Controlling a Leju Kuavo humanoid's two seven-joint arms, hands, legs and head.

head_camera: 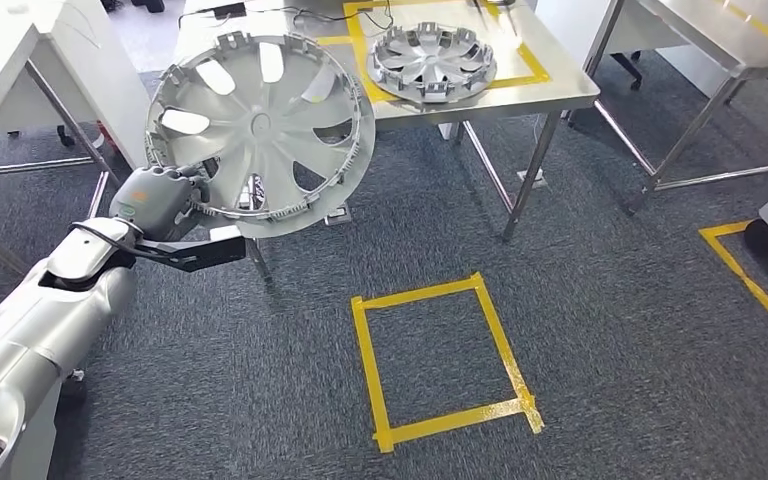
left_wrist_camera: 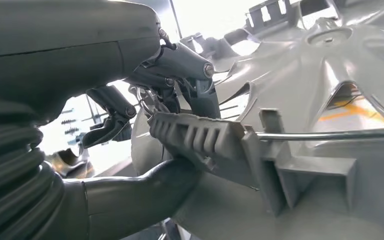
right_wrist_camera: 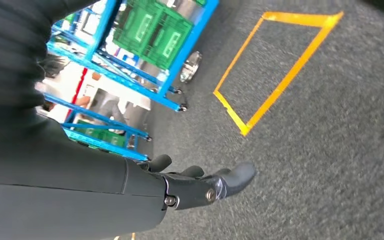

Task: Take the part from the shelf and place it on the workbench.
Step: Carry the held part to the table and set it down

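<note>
My left hand (head_camera: pixel 160 200) grips a silver hubcap (head_camera: pixel 260 130) by its lower rim, holding it upright in the air in front of the steel workbench (head_camera: pixel 560 90). Up close, the left hand (left_wrist_camera: pixel 145 115) pinches the hubcap's ribbed rim (left_wrist_camera: pixel 200 137), thumb underneath and fingers over the inner side. A second silver hubcap (head_camera: pixel 430 62) lies flat on the workbench inside a yellow tape outline. My right hand (right_wrist_camera: pixel 200 187) hangs over the grey carpet with its fingers stretched out and nothing in it.
A yellow tape square (head_camera: pixel 445 360) marks the carpet in front of me. Another steel table (head_camera: pixel 740 50) stands at the right and a white one (head_camera: pixel 0 60) at the left. A blue shelf with green crates (right_wrist_camera: pixel 155 30) stands behind me.
</note>
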